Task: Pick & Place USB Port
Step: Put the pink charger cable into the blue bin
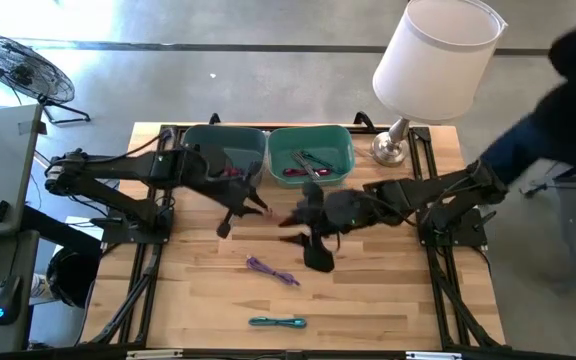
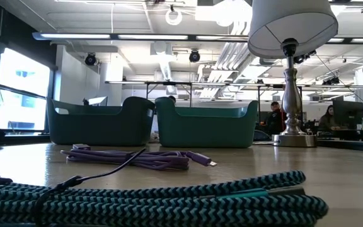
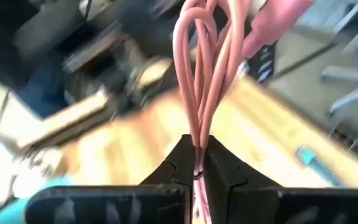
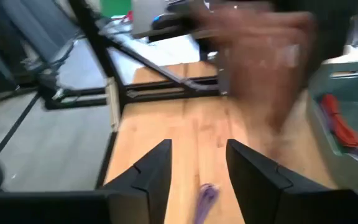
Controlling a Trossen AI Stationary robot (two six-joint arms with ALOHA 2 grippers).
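Observation:
My left gripper point(image 3: 199, 163) is shut on a coiled pink cable point(image 3: 207, 68). It hangs above the table's middle, in front of the two teal bins point(image 1: 223, 150) point(image 1: 313, 152). My right gripper point(image 4: 197, 168) faces it from the right and stands open with nothing between its fingers. In the high view the two grippers point(image 1: 255, 206) point(image 1: 298, 216) are close together. A purple cable point(image 1: 271, 269) and a teal braided cable point(image 1: 278, 321) lie flat on the wood nearer the front edge. Both point(image 2: 137, 157) point(image 2: 169, 198) also show in the low view. My left gripper pinches several strands of the pink cable's coil point(image 3: 199, 143) between its two fingers. It comes in from the table's left, slanting a little downward. The loops and a plug end point(image 3: 272, 25) stick out beyond the fingertips. The cable is clear of the table.
The right bin holds red and dark cables point(image 4: 337, 121), and the left bin holds a magenta one point(image 1: 231, 172). A lamp point(image 1: 436, 60) stands at the back right corner. A person in dark clothes point(image 1: 558, 120) is at the table's right side. Bare wood lies near the front edge.

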